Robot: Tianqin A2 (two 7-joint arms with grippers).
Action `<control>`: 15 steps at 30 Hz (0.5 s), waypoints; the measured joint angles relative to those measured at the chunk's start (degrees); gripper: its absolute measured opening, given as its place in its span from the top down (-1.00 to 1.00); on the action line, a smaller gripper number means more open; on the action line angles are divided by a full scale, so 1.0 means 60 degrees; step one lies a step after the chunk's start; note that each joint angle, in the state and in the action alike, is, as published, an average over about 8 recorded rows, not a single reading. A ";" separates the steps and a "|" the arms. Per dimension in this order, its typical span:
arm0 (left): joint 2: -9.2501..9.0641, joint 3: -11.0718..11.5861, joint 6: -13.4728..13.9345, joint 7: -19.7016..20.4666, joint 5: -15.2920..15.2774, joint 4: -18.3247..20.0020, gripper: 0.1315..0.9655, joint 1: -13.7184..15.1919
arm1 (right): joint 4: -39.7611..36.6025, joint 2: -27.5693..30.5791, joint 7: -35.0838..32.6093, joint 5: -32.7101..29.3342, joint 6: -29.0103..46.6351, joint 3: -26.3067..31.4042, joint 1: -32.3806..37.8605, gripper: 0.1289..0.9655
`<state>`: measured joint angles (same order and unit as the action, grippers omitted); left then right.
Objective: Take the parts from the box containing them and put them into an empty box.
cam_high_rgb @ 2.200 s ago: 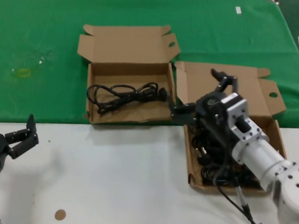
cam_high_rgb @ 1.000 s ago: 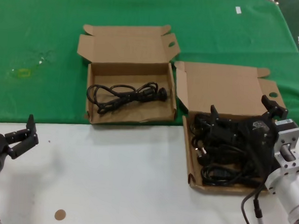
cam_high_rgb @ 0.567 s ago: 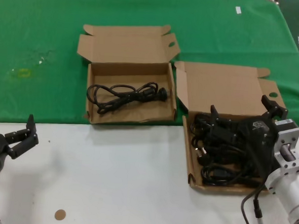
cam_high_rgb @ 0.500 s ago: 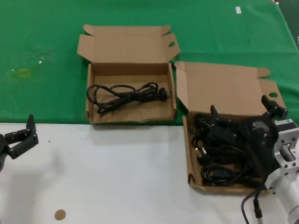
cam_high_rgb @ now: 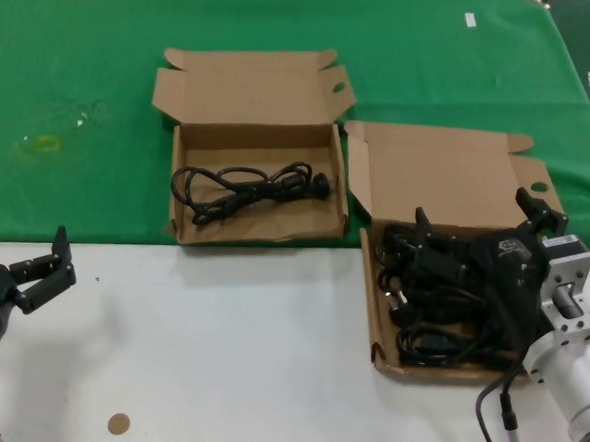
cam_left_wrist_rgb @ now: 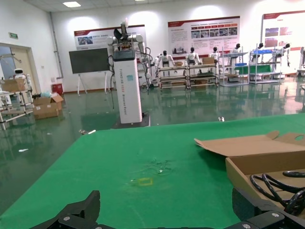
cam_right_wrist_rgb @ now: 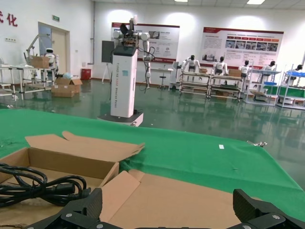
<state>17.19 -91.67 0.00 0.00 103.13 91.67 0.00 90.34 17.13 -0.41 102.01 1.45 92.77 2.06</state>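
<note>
Held still with spread jaws over the full box (cam_high_rgb: 378,316) at lower right, the right gripper (cam_high_rgb: 475,232) faces many cords (cam_high_rgb: 440,300), one cord (cam_high_rgb: 247,186) already lying in the upper-centre box (cam_high_rgb: 179,229).

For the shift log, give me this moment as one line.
right gripper: open, over full box | left gripper: open, idle | other box: one power cord in it

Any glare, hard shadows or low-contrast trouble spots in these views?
Head view: even light, only a faint shadow on the white table by the left hand; the black right hand merges with the black cords under it. Left wrist view: the glossy floor mirrors the room lights. Right wrist view: same sheen on the floor.
</note>
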 joint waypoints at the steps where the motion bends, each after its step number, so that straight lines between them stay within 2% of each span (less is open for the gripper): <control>1: 0.0000 0.0000 0.0000 0.0000 0.0000 0.0000 -1.00 0.0000 | 0.0000 0.0000 0.0000 0.0000 0.0000 0.0000 0.0000 -1.00; 15: 0.0000 0.0000 0.0000 0.0000 0.0000 0.0000 -1.00 0.0000 | 0.0000 0.0000 0.0000 0.0000 0.0000 0.0000 0.0000 -1.00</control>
<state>17.19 -91.67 0.00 0.00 103.13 91.67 0.00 90.34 17.13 -0.41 102.01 1.45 92.77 2.06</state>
